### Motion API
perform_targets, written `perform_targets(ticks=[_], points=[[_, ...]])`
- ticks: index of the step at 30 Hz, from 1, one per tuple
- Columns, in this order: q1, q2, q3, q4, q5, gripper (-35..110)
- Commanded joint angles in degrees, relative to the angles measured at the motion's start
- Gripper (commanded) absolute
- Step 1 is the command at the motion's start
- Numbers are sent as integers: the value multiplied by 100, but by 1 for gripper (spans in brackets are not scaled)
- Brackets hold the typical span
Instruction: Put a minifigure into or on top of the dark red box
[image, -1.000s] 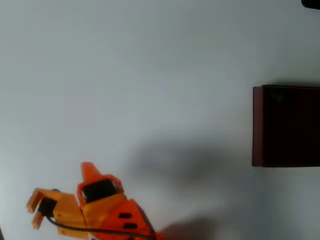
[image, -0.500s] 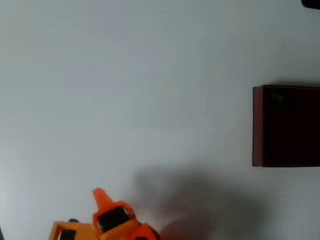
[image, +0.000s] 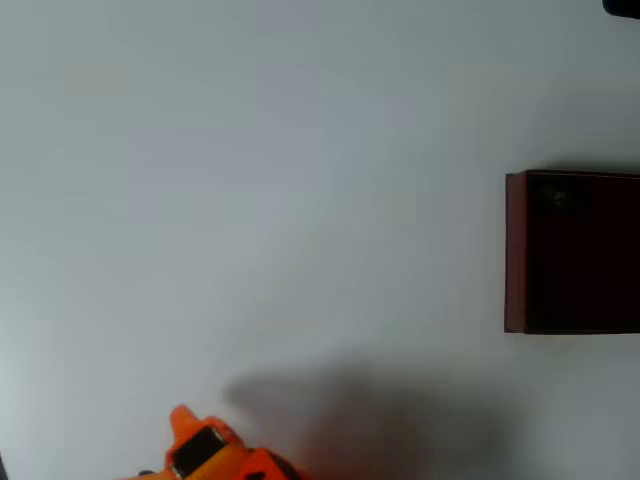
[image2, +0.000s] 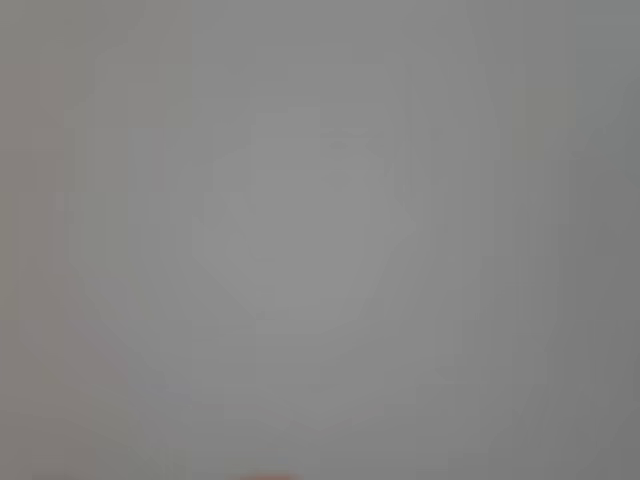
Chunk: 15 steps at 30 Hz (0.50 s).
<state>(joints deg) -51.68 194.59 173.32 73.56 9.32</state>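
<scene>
In the overhead view the dark red box (image: 515, 250) sits at the right edge, cut off by the frame, its inside near-black. A faint pale smudge lies in its upper left corner, and I cannot tell what it is. The minifigure is out of view. My orange gripper (image: 200, 450) pokes in at the bottom left edge, far from the box. One pointed fingertip (image: 181, 416) and a black-faced block show, and the rest is cut off. The wrist view is a blurred, even grey.
The white table (image: 300, 180) spreads wide and bare between the gripper and the box. A soft shadow (image: 350, 410) lies on it right of the gripper. A small dark thing (image: 622, 7) sits in the top right corner.
The gripper has slid down towards the bottom edge. Its second finger, open and in view a second ago, has left the picture. The box has not moved.
</scene>
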Motion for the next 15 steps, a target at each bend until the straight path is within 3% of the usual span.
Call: perform_targets(ticks=[1, 5, 15], points=[[-202, 88, 88, -53, -501, 0], [-272, 88, 35, 167, -932, 0], [-360, 88, 26, 211, -905, 0]])
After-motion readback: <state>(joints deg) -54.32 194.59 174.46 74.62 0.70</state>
